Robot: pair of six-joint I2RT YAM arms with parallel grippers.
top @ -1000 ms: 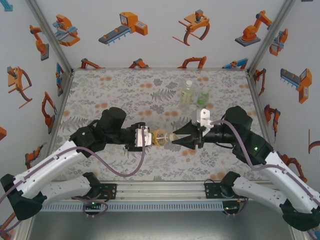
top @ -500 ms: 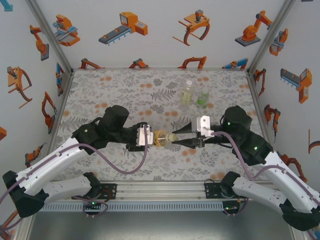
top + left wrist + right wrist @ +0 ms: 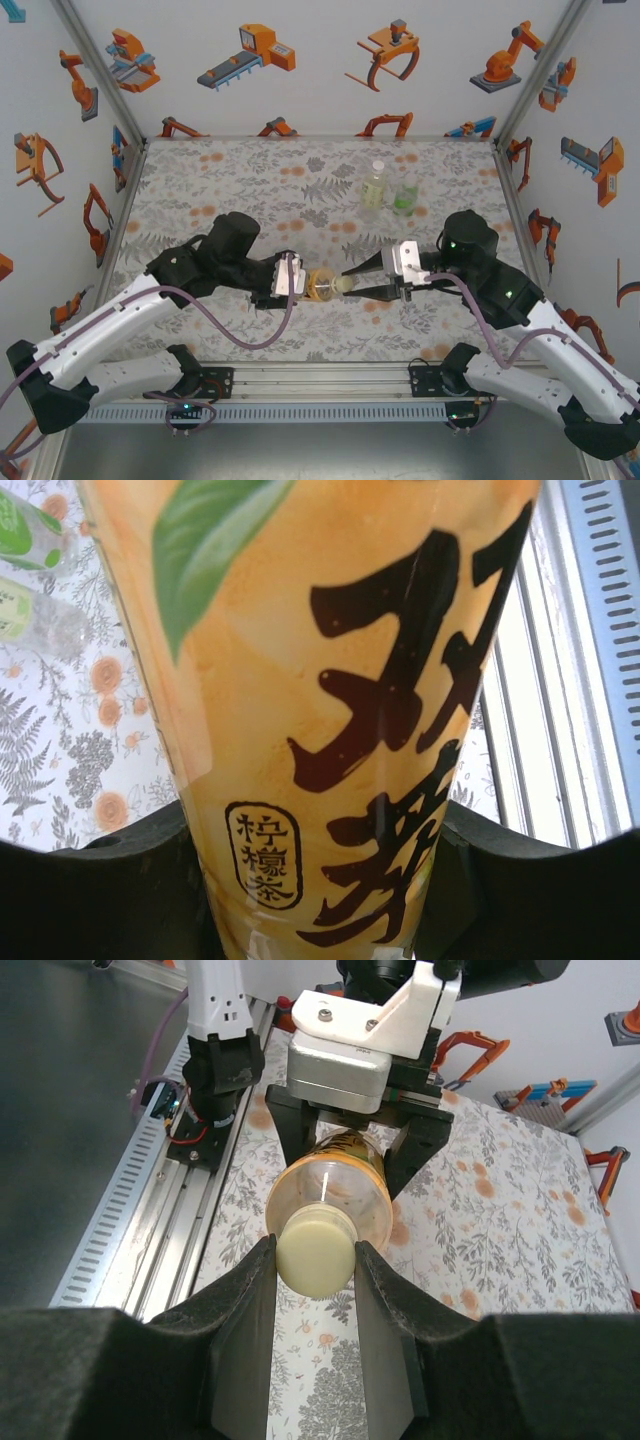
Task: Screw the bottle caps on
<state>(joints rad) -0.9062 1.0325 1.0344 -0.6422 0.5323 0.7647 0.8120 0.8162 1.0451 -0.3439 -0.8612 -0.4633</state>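
Now: right jaws narrow, pinching pale yellow cap (image 3: 315, 1252) at mouth of amber bottle (image 3: 332, 1182). Bottle is held tilted above surface (image 3: 200, 190), cap end higher, long axis in line with right jaws; left jaws clamped on bottle's far end.

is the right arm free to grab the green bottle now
Probably not yet: its jaws are clamped on the pale yellow cap at the mouth of the amber bottle. The green bottle stands close by, nothing between.
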